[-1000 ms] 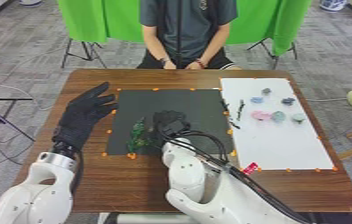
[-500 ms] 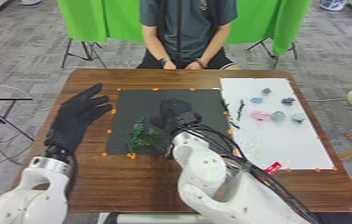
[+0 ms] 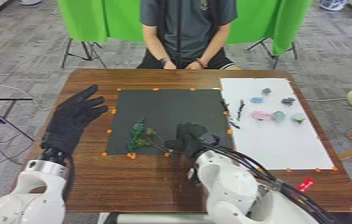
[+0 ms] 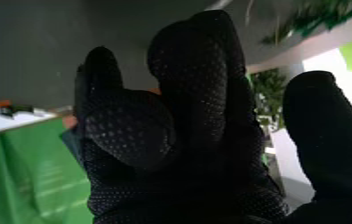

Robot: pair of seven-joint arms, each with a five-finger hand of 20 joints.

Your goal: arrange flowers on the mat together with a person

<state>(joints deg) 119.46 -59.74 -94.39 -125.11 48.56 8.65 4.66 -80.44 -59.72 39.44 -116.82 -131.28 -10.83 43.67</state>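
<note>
In the head view, my right hand [image 3: 190, 138] is low over the near right part of the black mat [image 3: 168, 105]. Leafy green sprigs [image 3: 137, 134] lie on the mat's near left part, one stem running toward that hand. My left hand [image 3: 73, 119] hovers beside the mat's left edge, fingers spread and straight. Pink [image 3: 260, 115], blue [image 3: 257, 100], dark [image 3: 288, 101] and pale green [image 3: 298, 118] flower heads rest on the white sheet. The right wrist view has my right hand [image 4: 199, 90] with fingers curled shut toward the thumb, near green foliage [image 4: 319, 17].
Dark thin twigs [image 3: 240, 110] lie along the left side of the white sheet [image 3: 279, 145]. Orange markers line both sheets' borders on the brown table [image 3: 119, 187]. A red tag [image 3: 307, 184] hangs by my right arm's cables.
My right hand has come back from the middle of the black mat toward its near edge and to the right. My left hand has shifted only slightly; the sprigs' stem is more exposed.
</note>
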